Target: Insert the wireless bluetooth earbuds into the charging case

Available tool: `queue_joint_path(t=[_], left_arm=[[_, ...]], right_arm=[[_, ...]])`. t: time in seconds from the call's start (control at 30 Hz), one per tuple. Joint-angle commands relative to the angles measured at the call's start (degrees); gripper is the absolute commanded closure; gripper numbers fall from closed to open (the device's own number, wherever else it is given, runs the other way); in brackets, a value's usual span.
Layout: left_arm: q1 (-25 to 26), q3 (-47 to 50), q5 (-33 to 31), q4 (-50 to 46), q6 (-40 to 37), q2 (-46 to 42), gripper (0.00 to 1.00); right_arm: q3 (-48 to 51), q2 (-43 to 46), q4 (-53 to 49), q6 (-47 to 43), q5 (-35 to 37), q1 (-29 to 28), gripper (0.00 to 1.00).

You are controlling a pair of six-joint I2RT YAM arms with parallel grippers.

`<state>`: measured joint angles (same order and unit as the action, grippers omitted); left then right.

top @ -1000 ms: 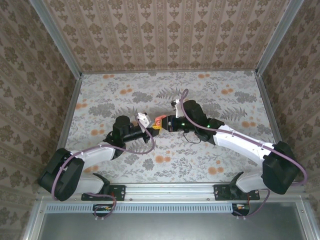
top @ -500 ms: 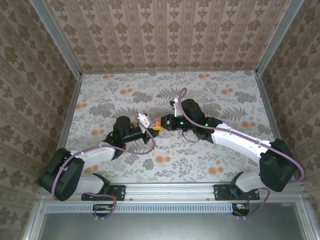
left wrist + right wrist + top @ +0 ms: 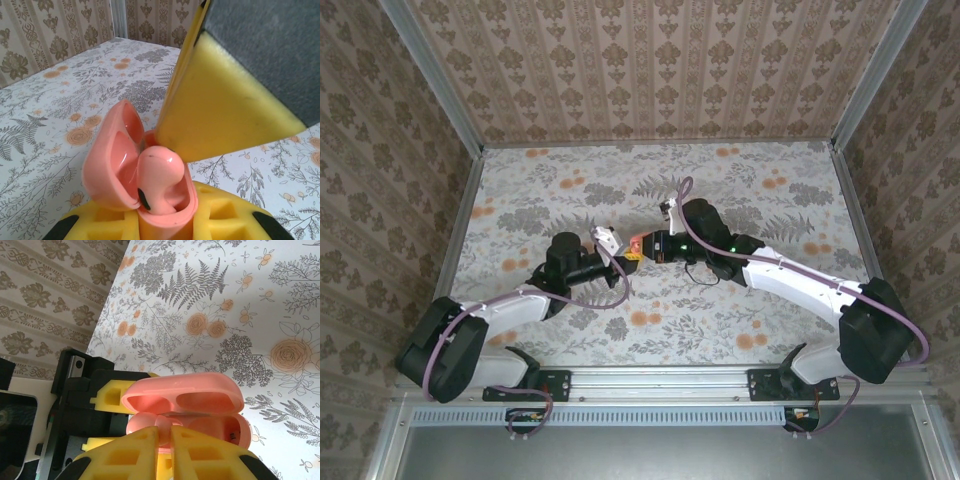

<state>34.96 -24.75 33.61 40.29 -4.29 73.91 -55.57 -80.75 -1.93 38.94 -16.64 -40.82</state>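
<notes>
The charging case (image 3: pixel 150 212) is salmon pink, and its hinged lid (image 3: pixel 107 160) stands open. My left gripper (image 3: pixel 160 225) is shut on its base, one yellow pad (image 3: pixel 230 215) on each side. A glossy pink earbud (image 3: pixel 161 167) with a small black spot sits partly in the left pocket. My right gripper (image 3: pixel 171 437) is shut on this earbud (image 3: pixel 164 426) and holds it at the case (image 3: pixel 182 395). The right pocket (image 3: pixel 235 427) looks bare. A second earbud is out of view. Both grippers meet mid-table, the left one (image 3: pixel 618 260) and the right one (image 3: pixel 642 247).
The flowered tabletop (image 3: pixel 760 190) spreads out around the two arms. Patterned walls (image 3: pixel 650 60) close in the back and sides. A metal rail (image 3: pixel 650 380) runs along the near edge by the arm bases.
My right arm has barely moved, keeping the earbud at the open case. The left arm has held still.
</notes>
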Motion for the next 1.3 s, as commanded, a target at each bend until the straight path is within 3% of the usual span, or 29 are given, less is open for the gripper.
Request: queue_joint_path(t=[0.0, 0.57, 1.27], left_arm=[[0.5, 0.0, 1.5, 3.3, 0.7, -1.9, 0.85], [0.5, -0.2, 1.6, 3.4, 0.6, -2.4, 0.85], [0.5, -0.1, 2.1, 3.3, 0.9, -3.1, 0.85]], right_arm=[[-0.2, 0.4, -1.2, -1.1, 0.2, -0.5, 0.84], [-0.1, 4.7, -2.8, -3.1, 1.9, -0.5, 0.72], [-2.6, 3.2, -1.8, -3.5, -1.9, -0.4, 0.80]])
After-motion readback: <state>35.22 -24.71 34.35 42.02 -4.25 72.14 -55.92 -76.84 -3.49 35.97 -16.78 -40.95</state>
